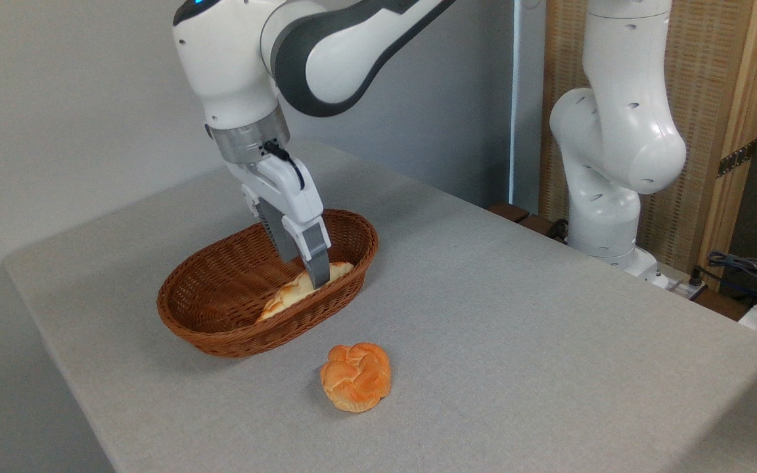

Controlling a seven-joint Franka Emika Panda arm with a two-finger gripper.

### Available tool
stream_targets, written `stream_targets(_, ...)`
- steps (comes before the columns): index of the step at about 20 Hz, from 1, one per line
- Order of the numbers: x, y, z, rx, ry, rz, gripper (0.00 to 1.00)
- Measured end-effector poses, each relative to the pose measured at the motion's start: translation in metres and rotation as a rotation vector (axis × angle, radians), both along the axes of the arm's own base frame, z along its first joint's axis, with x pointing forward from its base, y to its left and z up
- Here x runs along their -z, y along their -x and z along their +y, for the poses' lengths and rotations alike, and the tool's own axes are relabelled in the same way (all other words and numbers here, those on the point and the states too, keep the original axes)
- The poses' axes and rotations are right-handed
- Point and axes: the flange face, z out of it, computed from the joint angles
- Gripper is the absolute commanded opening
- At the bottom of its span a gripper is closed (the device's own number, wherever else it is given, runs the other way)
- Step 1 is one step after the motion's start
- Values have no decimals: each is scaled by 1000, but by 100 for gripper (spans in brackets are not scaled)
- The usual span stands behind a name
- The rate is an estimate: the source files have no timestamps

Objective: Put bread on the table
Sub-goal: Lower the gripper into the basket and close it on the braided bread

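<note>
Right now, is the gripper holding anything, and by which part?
No, nothing. The gripper reaches into the basket at the bread, near its middle, but the fingers are open.

I can read no text, label, brand, number or sign anywhere here: none on my white arm, on the wicker basket (221,309), or on the grey table (516,315) it sits on.

Open table (516,315) right of the basket (221,328), only the round bun (355,376) (near its front wall) as obstacle
</note>
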Motion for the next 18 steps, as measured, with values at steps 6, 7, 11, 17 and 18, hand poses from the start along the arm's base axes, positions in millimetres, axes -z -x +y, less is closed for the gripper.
stream_targets(6,4,-5,-5,-20,5,-29,99)
stream_targets(7,4,-6,-9,-37,6,-40,87)
stream_targets(11,4,-5,-23,-55,9,-60,46)
stream_targets(17,5,-5,-21,-38,-23,-73,29)
stream_targets(18,5,-6,-21,-36,-27,-74,29)
